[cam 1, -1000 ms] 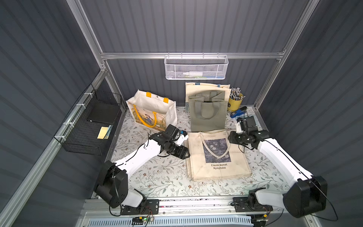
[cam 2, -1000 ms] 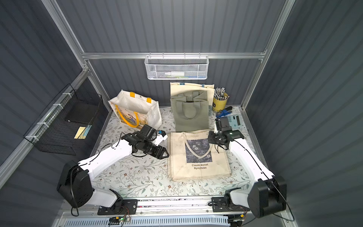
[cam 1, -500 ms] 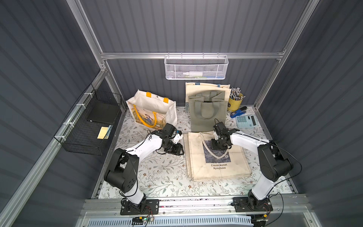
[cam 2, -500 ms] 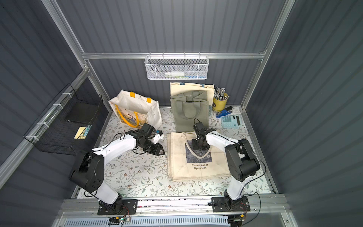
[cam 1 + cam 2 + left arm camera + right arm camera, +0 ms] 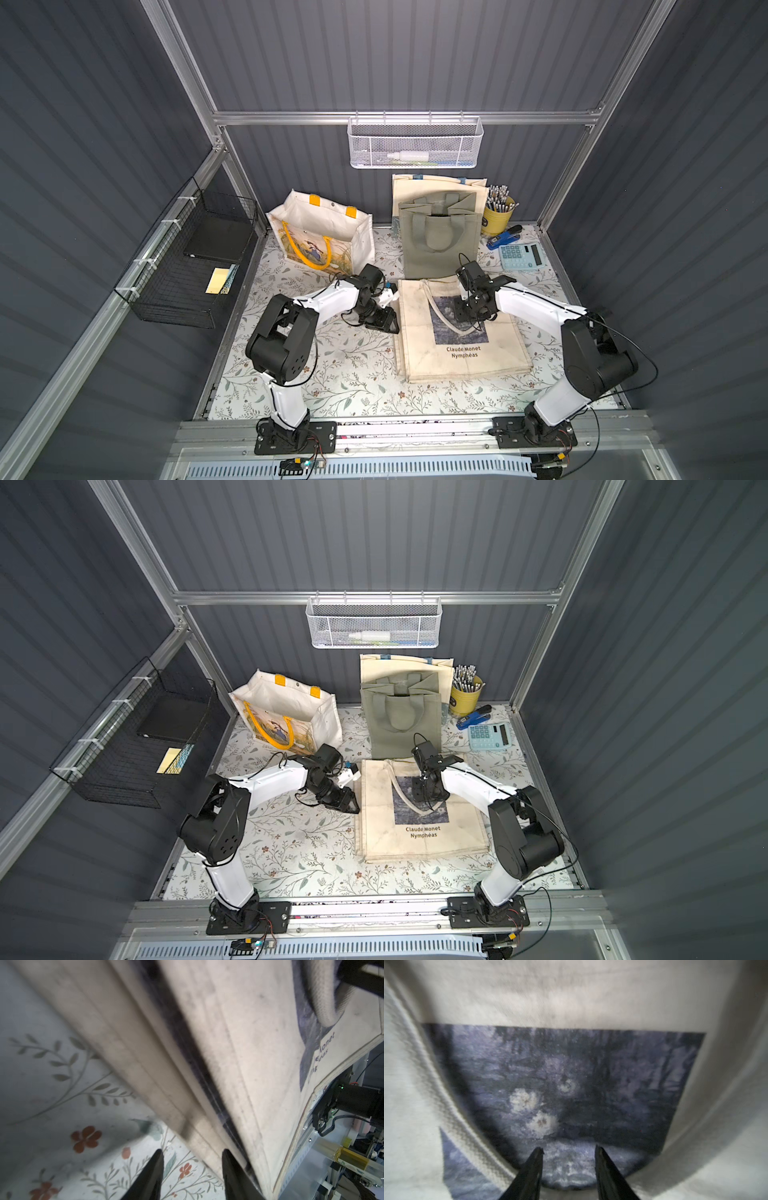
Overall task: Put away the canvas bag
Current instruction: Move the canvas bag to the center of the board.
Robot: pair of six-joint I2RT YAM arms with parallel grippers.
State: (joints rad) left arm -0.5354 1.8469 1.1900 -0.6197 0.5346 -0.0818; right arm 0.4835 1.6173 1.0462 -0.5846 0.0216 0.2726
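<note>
So you've got a floral-print surface (image 5: 353,374) boxed in by dark grey ribbed walls (image 5: 415,62) on an aluminium frame (image 5: 415,117). The canvas bag (image 5: 478,365) lies flat on it. Its handle (image 5: 450,1115) is flopped across a dark blue water-lily print (image 5: 612,1084), and right under the print you can read "Claude Monet Nymphéas".

Everything else, going off the bag:
- Straight behind it a grey-green tote (image 5: 438,245) stands upright, with a cream tote (image 5: 440,185) behind that against the back wall.
- Behind and to the left, a white tote (image 5: 324,237) with yellow handles stands with its mouth open.
- Behind and to the right there's a yellow cup (image 5: 498,218) stuffed with pens (image 5: 498,194). Its label is too small to read. Next to it are a blue stapler (image 5: 505,239) and a light blue calculator (image 5: 521,257).
- High on the wall behind the bag hangs a white mesh basket (image 5: 415,143) with a white bottle (image 5: 409,156) lying in it.
- Well off to the bag's left, a black wire basket (image 5: 183,266) on the side wall holds a flat black thing (image 5: 218,241) and a yellowish card (image 5: 218,280).

Your left pincer (image 5: 192,1152) sits at the bag's left edge with its jaws apart, one tip over the seam and one over bare surface, nothing clamped. Your right pincer (image 5: 568,1150) is down over the print, jaws apart too, gripping nothing.
</note>
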